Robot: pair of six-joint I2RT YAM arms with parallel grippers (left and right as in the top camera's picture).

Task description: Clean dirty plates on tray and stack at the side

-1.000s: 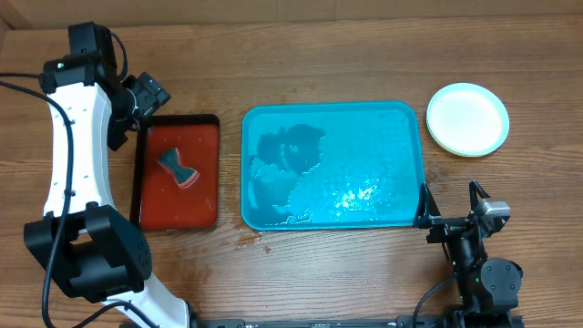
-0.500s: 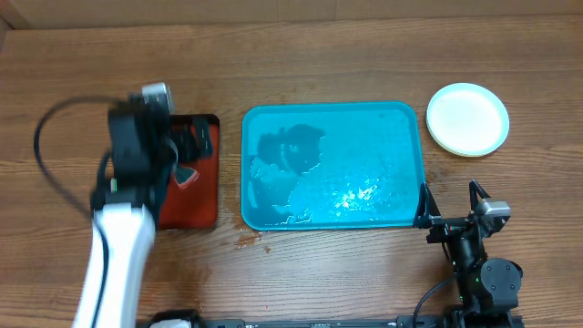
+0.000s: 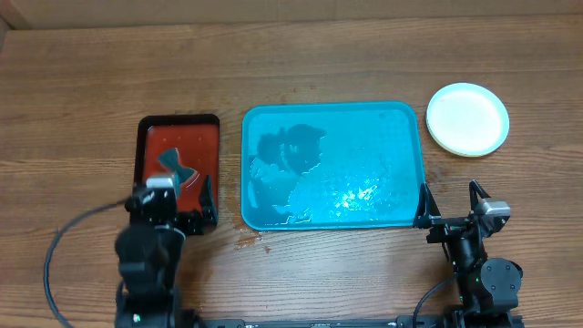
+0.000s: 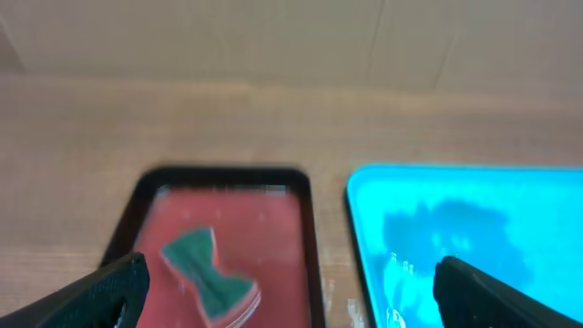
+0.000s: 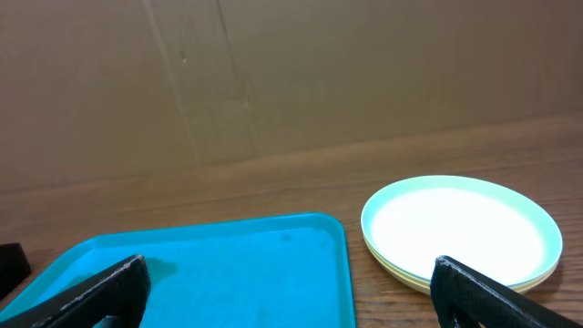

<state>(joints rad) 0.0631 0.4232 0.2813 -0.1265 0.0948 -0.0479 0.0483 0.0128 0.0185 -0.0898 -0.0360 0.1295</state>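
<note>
Left gripper (image 3: 173,200): jaws spread wide, nothing between them. In the left wrist view (image 4: 291,296) both fingertips (image 4: 114,284) sit at the bottom corners. It hovers over the near end of the red tray (image 3: 196,146), which is black-rimmed and lies just left of the tray (image 3: 383,137), with a gap between.

On the red tray there is a green hourglass-shaped sponge (image 3: 179,168), also seen from the left wrist (image 4: 208,273). It lies ahead of the jaws, not touched.

Right gripper (image 3: 449,208): jaws also spread wide and holding nothing. The right wrist view (image 5: 291,296) shows the fingertips (image 5: 105,290) at the bottom corners. It is by the tray's near right corner, the left finger beside the rim; contact can't be told.

The tray is turquoise (image 5: 228,264) and at table centre, with wet patches and glare on its floor. No plates are in it.

The plates (image 3: 467,118) are stacked on the table (image 3: 301,55), right of the tray's far right corner, near it but apart. From the right wrist (image 5: 460,228) the top plate is pale blue-white with yellow-green edges under it. The number in the stack is not clear. The top face looks clean.
</note>
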